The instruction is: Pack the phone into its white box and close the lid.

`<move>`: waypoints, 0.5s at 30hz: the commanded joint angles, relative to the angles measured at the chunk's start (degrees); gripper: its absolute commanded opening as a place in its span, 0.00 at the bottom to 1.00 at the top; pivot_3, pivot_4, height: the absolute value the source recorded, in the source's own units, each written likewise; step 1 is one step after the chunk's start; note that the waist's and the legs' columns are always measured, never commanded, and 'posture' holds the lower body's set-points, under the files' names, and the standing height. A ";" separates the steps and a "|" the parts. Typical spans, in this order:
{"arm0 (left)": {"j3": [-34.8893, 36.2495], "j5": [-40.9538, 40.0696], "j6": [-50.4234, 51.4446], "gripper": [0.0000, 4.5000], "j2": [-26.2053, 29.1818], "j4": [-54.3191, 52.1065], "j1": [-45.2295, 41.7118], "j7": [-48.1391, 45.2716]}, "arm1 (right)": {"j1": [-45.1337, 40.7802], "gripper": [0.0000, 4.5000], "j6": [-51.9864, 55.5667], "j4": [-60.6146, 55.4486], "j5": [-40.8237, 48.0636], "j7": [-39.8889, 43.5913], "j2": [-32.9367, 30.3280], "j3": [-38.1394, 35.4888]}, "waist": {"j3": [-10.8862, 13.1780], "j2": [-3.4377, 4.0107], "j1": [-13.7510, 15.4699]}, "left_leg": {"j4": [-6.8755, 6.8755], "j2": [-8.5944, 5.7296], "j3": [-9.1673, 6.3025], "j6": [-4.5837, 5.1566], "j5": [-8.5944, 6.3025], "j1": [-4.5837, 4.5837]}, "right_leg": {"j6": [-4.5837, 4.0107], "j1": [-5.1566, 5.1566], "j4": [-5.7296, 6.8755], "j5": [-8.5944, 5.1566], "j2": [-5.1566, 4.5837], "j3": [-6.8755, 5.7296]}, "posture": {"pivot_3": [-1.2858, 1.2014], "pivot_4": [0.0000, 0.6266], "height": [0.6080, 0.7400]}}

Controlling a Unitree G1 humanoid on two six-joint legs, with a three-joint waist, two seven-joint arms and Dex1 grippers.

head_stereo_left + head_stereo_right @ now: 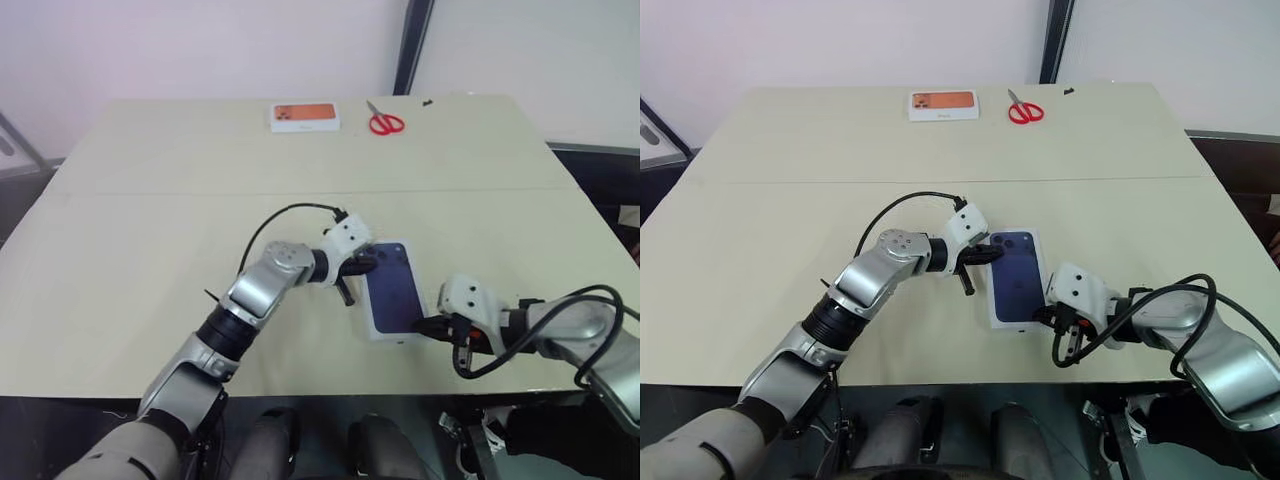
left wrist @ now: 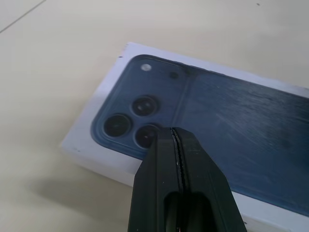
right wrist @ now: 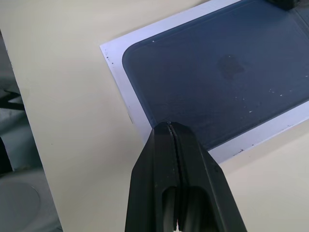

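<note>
Lying flat on the counter [image 1: 790, 200], close in front and between the two arms: the lid [image 1: 1017, 275], with the dark blue phone picture facing up. Sitting down over the white box [image 2: 104, 164], with just a white side wall peeking out below. Guessing at the phone already lying inside, under the lid.

Running long-ways from near to far, leaning a little to one side, with the camera end of the picture at the far end.

Reaching in from the left to that far end: the left pincer [image 1: 992, 252], pressed together and pinching nothing, its tip right over the camera circles. Waiting at the near end, by the right corner: the right pincer [image 1: 1045, 318], also pressed together and empty, tip at the lid's white edge.

Both about as close, one at each end. Probably pushing the lid down flat next, left on the far end, right on the near end.
</note>
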 commanded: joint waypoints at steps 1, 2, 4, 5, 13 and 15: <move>-0.50 1.15 0.78 0.00 0.44 -0.52 2.47 0.33 | -0.33 0.01 -0.66 1.31 -2.10 -1.65 -0.31 0.34 | 0.00 -0.01 0.00 | -0.02 0.00 -0.01 0.01 -0.01 0.17 | 0.00 0.17 -0.05 0.00 0.00 0.00 | 0.52 0.24 1.00; 0.98 0.64 0.49 0.00 0.31 -1.42 2.95 0.98 | -1.05 0.01 -1.60 1.77 -1.85 -2.04 0.45 -0.56 | 0.00 0.00 -0.01 | -0.04 0.00 -0.01 0.03 -0.03 0.29 | 0.01 0.31 -0.09 -0.01 -0.01 0.00 | 0.52 0.24 1.00; 5.93 -1.30 -1.39 0.00 0.20 -4.89 4.58 2.68 | -4.05 0.01 -2.99 3.91 -0.41 -3.99 3.42 -3.70 | 0.01 -0.02 -0.21 | -0.06 0.00 0.00 0.09 -0.07 0.35 | 0.02 0.35 -0.12 -0.02 -0.02 0.02 | 0.52 0.24 1.00; 9.11 -2.44 -2.35 0.00 0.64 -7.42 5.86 3.60 | -6.16 0.01 -4.30 5.50 0.23 -5.35 5.53 -5.42 | 0.01 0.00 -0.30 | -0.09 0.00 0.01 0.09 -0.07 0.34 | 0.02 0.29 -0.11 -0.02 -0.02 0.04 | 0.52 0.24 1.00; 26.68 -9.88 -0.27 0.00 9.63 -26.55 20.40 5.43 | -19.54 0.01 -8.19 24.02 3.20 -7.27 13.66 -10.90 | 0.02 0.03 -0.62 | -0.44 0.00 0.08 -0.11 0.05 0.36 | 0.01 0.10 -0.08 -0.02 -0.02 0.12 | 0.52 0.24 1.00; 31.94 -12.08 -0.30 0.00 12.19 -30.09 25.95 5.12 | -21.38 0.01 -9.72 27.92 2.54 -6.68 14.34 -10.28 | 0.03 0.03 -0.48 | -0.44 0.00 0.10 -0.07 0.03 0.35 | 0.01 0.10 -0.08 -0.02 -0.04 0.12 | 0.52 0.24 1.00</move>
